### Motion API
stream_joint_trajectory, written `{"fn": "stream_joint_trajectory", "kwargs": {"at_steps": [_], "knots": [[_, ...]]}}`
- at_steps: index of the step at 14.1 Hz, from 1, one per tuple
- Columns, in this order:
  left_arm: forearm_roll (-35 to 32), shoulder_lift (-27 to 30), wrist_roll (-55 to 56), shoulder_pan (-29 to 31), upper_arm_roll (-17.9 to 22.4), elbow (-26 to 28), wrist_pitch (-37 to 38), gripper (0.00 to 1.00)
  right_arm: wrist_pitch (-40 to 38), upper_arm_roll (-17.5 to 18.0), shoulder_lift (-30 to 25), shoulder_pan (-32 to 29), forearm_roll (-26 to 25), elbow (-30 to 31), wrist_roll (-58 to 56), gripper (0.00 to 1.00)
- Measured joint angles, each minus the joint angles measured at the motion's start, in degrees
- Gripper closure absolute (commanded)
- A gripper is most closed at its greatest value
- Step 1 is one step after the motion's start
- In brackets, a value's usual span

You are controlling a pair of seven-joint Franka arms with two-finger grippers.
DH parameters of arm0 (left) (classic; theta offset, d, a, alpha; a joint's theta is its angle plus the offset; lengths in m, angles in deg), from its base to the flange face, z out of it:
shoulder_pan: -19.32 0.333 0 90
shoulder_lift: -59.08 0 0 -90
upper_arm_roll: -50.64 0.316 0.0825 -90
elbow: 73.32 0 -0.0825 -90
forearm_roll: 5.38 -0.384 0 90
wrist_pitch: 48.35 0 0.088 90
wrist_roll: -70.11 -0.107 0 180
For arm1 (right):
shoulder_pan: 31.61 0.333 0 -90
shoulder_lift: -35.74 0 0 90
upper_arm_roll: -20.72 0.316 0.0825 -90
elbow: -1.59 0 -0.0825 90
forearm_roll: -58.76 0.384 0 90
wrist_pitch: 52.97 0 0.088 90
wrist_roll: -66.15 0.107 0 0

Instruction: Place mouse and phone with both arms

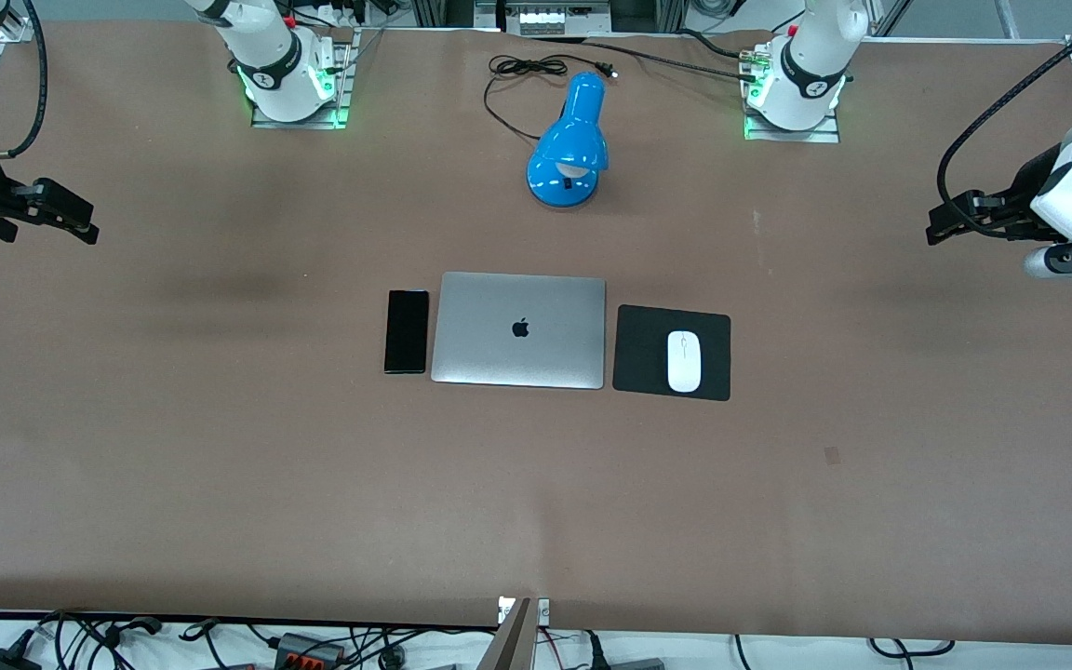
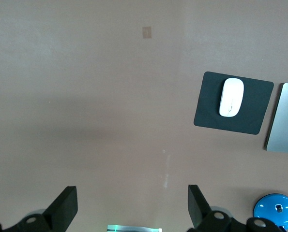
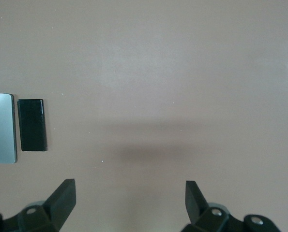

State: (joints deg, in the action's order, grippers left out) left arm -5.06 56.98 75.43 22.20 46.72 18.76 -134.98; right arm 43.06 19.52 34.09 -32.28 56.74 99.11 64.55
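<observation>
The left arm's black two-finger gripper (image 1: 941,223) is held above bare table at the left arm's end, fingers spread wide and nothing between them. The right arm's black two-finger gripper (image 1: 80,221) is held the same way, spread and empty, above the right arm's end.

A closed silver metal laptop (image 1: 518,329) at the table's middle is taken as the landmark. A small, glossy white oval mouse (image 1: 684,361) is seen beside the laptop toward the left arm's end, resting on a thin, matte black square pad (image 1: 638,354). A slim black rectangular phone with a glossy face (image 1: 407,331) lies flat just beside the laptop toward the right arm's end.

Each object lies well apart from its gripper, inward toward the laptop. The mouse is nearer the left gripper, the phone nearer the right. Both long axes run from the robots' bases toward the front camera, parallel to the laptop's short edges.

A shiny blue desk lamp (image 1: 569,149) with a black cord stands farther from the front camera than the laptop. The table (image 1: 220,465) is covered in a smooth brown surface.
</observation>
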Motion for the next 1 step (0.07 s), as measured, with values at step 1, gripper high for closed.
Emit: {"fn": "stream_joint_trajectory", "kwargs": {"at_steps": [1], "knots": [[0.00,0.00,0.00,0.03,0.01,0.00,0.00,0.00,0.00,0.00,-0.01,0.00,0.00,0.00,0.00,0.00]]}}
